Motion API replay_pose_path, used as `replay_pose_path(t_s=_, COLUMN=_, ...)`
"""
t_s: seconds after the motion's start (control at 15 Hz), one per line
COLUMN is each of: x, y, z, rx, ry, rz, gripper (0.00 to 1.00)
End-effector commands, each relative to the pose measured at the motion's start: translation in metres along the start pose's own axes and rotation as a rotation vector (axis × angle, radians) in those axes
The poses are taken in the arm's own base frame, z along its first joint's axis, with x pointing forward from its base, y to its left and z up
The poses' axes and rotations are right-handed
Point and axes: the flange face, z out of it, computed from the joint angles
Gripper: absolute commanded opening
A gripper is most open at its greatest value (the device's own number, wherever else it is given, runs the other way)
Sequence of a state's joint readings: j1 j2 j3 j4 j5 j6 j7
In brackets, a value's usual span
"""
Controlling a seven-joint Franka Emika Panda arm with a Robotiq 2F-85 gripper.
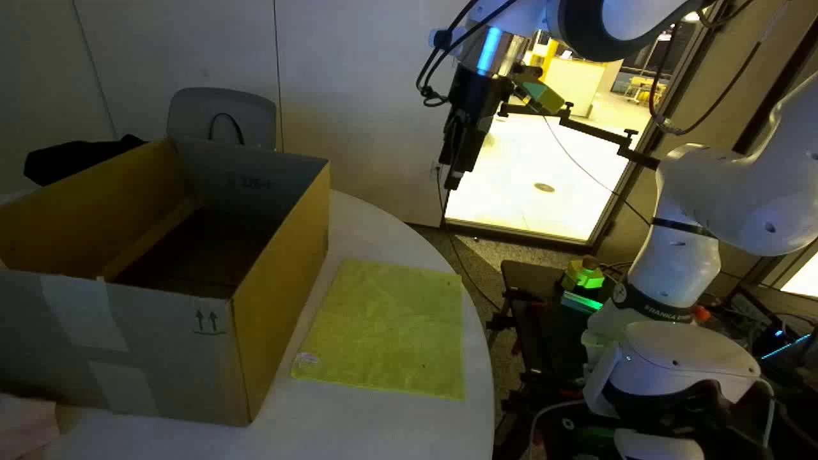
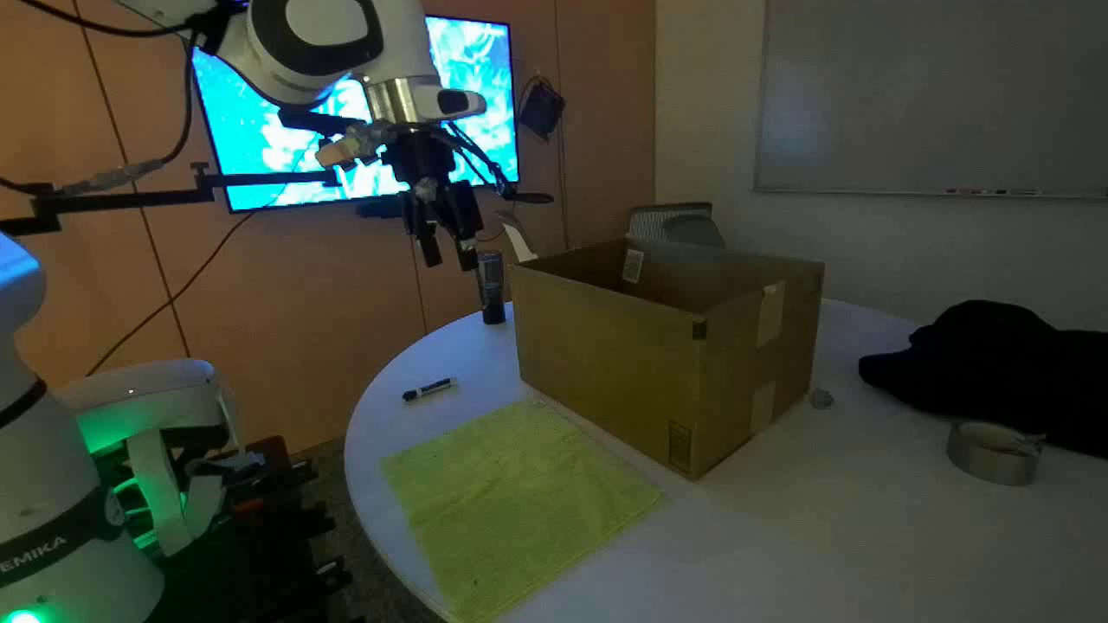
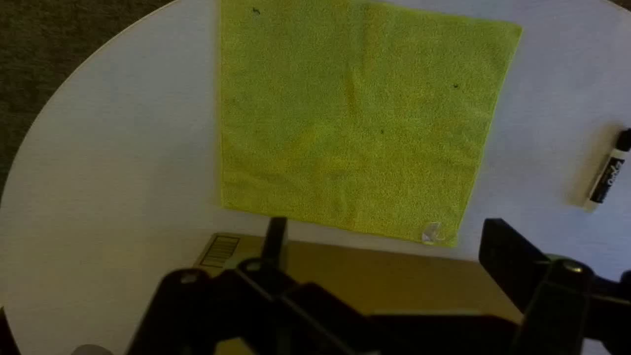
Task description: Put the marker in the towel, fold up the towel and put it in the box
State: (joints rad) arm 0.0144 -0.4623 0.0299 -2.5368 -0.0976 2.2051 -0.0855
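Gripper (image 2: 450, 258) hangs high above tbl (image 2: 822, 536), pointing down; fingers (image 3: 510, 256) spread wide, nothing betw. them. Marker (image 2: 428, 389), wht + blk, lies on tbl nr towel (image 2: 519, 510), clear of it. Towel spread flat, unfolded, sm. pale tag (image 3: 430, 231) at one corner, just beside box (image 2: 610, 372). I see box upright, top open. Dk bottle (image 2: 491, 290) stands nr it, can't tell if touching. Grey tape roll (image 2: 993, 459) well apart fr. towel, blk cloth (image 2: 995, 372) nr roll.
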Motion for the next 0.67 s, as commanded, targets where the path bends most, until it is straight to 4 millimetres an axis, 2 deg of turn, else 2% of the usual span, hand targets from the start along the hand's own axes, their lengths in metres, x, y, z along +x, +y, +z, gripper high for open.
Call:
replay_pose_path(t_s=0.0, x=0.002, y=0.0, z=-0.003, rx=-0.001, ry=0.004, rz=0.0, gripper=1.0)
replay_pose_path(t_s=0.27, x=0.004, y=0.001, z=-0.008, rx=-0.002, ry=0.016, rz=0.001, gripper=1.0)
replay_pose_path(t_s=0.4, x=0.008, y=-0.008, z=0.002, rx=-0.005, ry=0.011, rz=-0.019, gripper=1.0)
replay_pose_path(t_s=0.6, x=0.016, y=-0.045, z=0.038, rx=-0.01, ry=-0.008, rz=-0.064, gripper=1.0)
